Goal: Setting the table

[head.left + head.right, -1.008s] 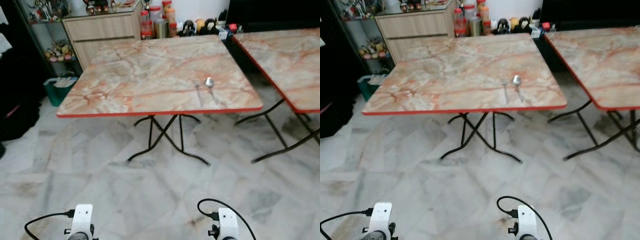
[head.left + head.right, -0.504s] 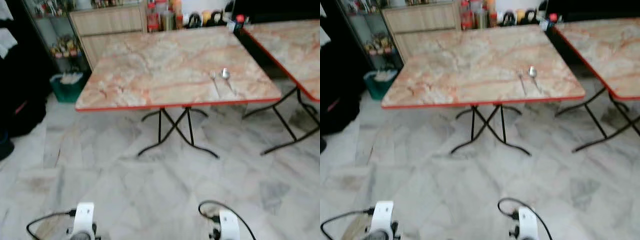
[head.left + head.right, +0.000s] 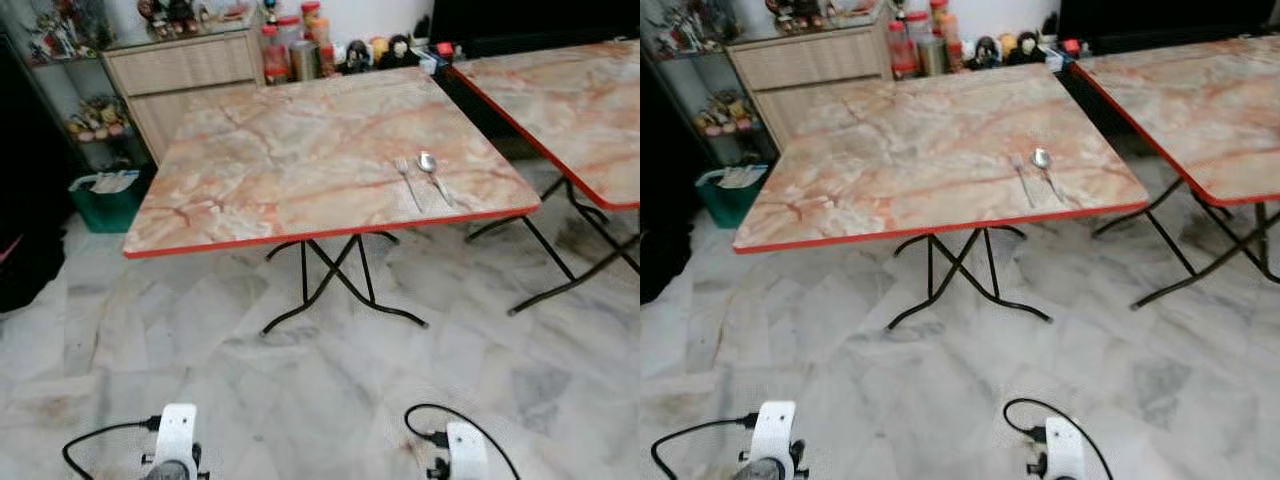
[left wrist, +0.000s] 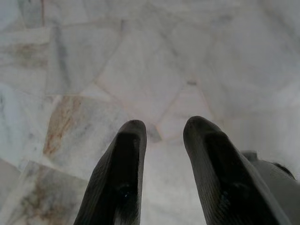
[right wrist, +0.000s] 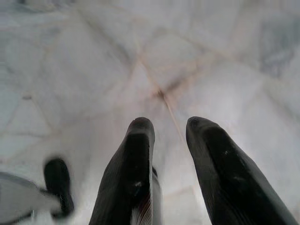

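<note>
A: Biggest first? Grey-white marble tile floor (image 3: 300, 400), then the square marble-pattern folding worktop with red edge and black crossed legs (image 3: 300, 150).

B: Second worktop of the same pattern (image 3: 570, 100) just to its right, narrow gap between them. Behind, a light wood cabinet (image 3: 180, 70) against the wall, jars and small figures along the back. Green bin (image 3: 105, 200) on the floor by the cabinet.

A: Task items?

B: Silver metal fork (image 3: 407, 182) and silver metal spoon (image 3: 433, 176) lying side by side near the front right corner of the first worktop, fork on the left, handles toward the front edge. Close together; can't tell if touching.

A: Arms?

B: Both hang low over the floor, well away from the worktop. Left gripper (image 4: 161, 136): two black fingers apart, nothing between, tile below. Right gripper (image 5: 168, 131): fingers apart too, nothing held, tile below.
</note>
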Motion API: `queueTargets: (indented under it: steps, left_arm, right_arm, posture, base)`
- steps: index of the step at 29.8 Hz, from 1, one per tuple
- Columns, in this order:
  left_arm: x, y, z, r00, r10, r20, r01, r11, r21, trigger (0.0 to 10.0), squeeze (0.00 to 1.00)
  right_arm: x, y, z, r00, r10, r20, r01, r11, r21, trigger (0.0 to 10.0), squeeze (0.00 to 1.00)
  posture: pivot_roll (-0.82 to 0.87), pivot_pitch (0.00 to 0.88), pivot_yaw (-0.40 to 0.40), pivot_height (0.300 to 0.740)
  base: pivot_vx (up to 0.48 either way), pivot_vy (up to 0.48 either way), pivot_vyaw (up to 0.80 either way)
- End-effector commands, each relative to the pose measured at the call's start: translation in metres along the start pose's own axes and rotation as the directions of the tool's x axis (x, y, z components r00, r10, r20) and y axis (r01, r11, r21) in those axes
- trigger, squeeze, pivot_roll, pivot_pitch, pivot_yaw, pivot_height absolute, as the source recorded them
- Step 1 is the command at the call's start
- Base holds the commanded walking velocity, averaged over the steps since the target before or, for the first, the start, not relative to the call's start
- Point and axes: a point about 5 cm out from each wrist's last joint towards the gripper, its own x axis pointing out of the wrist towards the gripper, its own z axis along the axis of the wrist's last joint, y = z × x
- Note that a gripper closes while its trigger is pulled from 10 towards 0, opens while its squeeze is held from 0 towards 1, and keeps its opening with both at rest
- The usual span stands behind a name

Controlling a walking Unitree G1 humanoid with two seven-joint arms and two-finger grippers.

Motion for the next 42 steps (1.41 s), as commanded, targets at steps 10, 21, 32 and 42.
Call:
queueTargets:
  steps: [10,21,32,42]
  left_arm:
    - [-0.001,0.008,-0.004,1.000,0.015,-0.010,-0.015,1.000,0.020,10.0,0.00]
    - [-0.001,0.007,-0.004,1.000,0.018,-0.012,-0.018,1.000,0.010,10.0,0.00]
    - [-0.003,-0.003,-0.013,0.999,-0.013,-0.037,0.014,1.000,0.014,10.0,0.00]
    - [-0.003,-0.003,-0.016,0.999,-0.009,-0.049,0.010,1.000,0.020,10.0,0.00]
  right_arm:
    - [0.000,0.011,0.004,1.000,0.027,0.014,-0.027,1.000,0.001,10.0,0.00]
    - [0.000,0.009,0.002,1.000,0.018,0.009,-0.018,1.000,0.013,10.0,0.00]
    - [-0.001,-0.003,0.003,0.999,0.010,0.050,-0.008,1.000,-0.022,10.0,0.00]
    - [-0.007,-0.018,0.020,0.962,0.026,0.271,0.012,0.990,-0.137,10.0,0.00]
  posture:
    - [-0.02,0.000,0.081,0.693]
    - [-0.02,0.000,0.078,0.693]
    - [-0.04,0.000,0.070,0.693]
    - [-0.04,0.000,0.054,0.693]
  base:
    - [0.446,0.000,0.00]
    - [0.445,0.000,0.00]
    - [0.041,0.000,0.00]
    - [0.000,0.000,0.00]
